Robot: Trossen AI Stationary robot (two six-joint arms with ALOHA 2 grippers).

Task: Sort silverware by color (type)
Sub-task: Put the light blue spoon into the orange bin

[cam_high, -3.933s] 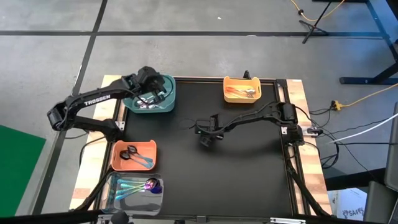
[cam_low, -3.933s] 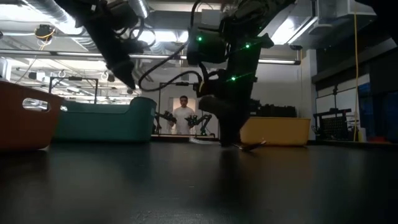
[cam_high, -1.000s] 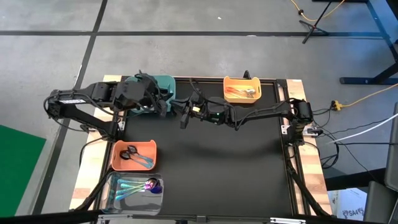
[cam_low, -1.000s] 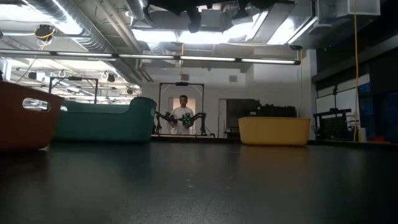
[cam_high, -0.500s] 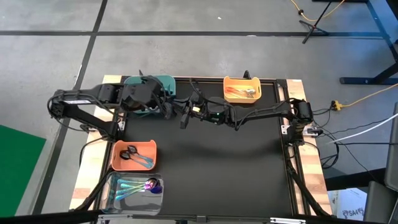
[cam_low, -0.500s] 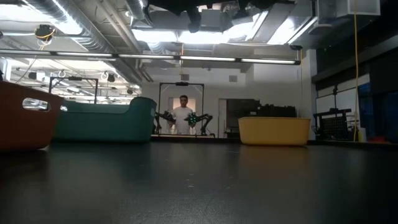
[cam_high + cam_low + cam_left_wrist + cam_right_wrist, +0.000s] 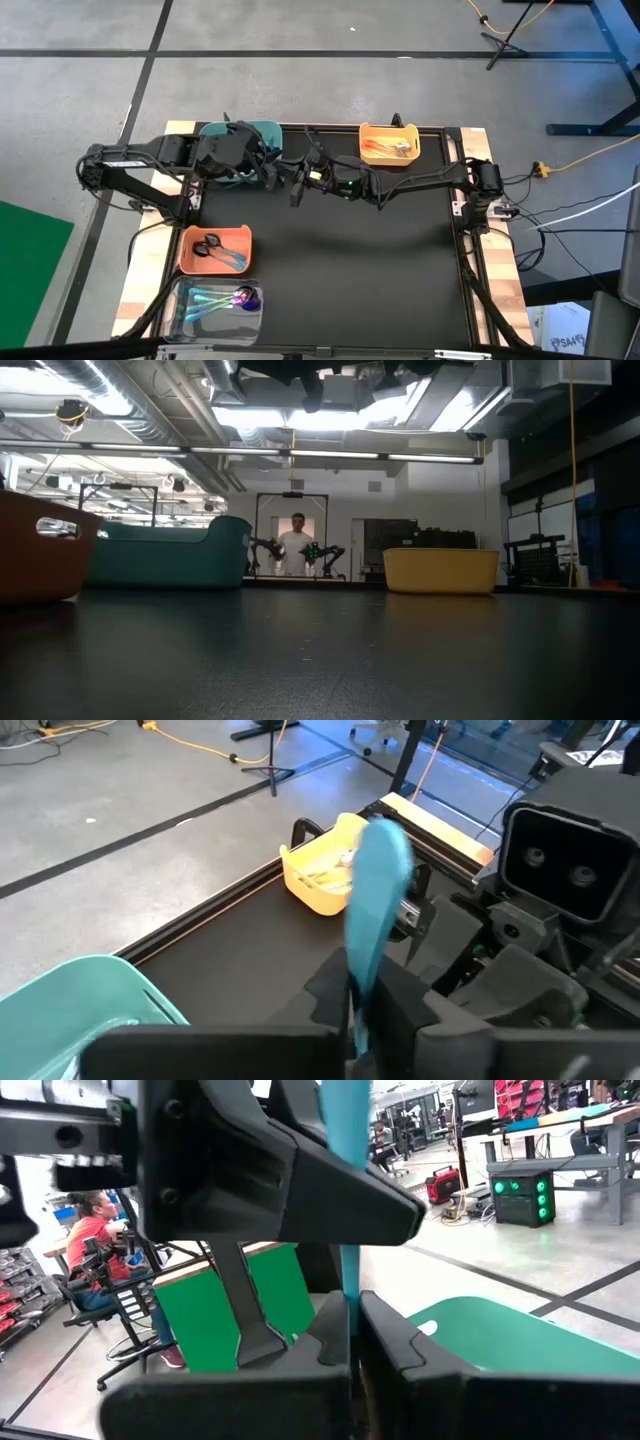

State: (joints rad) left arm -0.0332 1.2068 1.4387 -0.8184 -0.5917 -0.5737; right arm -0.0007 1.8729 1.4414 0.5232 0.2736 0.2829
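A teal-blue spoon (image 7: pixel 378 860) is held in the air between both grippers, just right of the teal bin (image 7: pixel 258 134) at the table's far side. My left gripper (image 7: pixel 268 175) is shut on it, and the spoon's handle end sticks up past its fingers. My right gripper (image 7: pixel 295 188) faces the left one and is shut on the same spoon (image 7: pixel 347 1140). Other spoons lie in the bins. The low view shows the grippers' dark undersides at its top edge. My left gripper (image 7: pixel 358 985) pinches the spoon's handle (image 7: pixel 355 955) between its two fingers. The spoon runs along the fingers, with the handle's end free beyond them and lifted clear of the table. My right gripper (image 7: pixel 352 1315) pinches the narrow handle (image 7: pixel 349 1280) between its two fingers, coming level from the table's right. The spoon's wider part rises past the left gripper's body.
A yellow bin (image 7: pixel 390 143) with copper spoons sits at the far edge. An orange bin (image 7: pixel 215 249) with black spoons and a clear bin (image 7: pixel 218 300) with teal and purple spoons stand at the near left. The black mat (image 7: pixel 360 270) is bare. A person (image 7: pixel 297 545) stands far off.
My left gripper has moved a little toward the table's right, closer to the right gripper. The right arm has risen and reached toward the left gripper.
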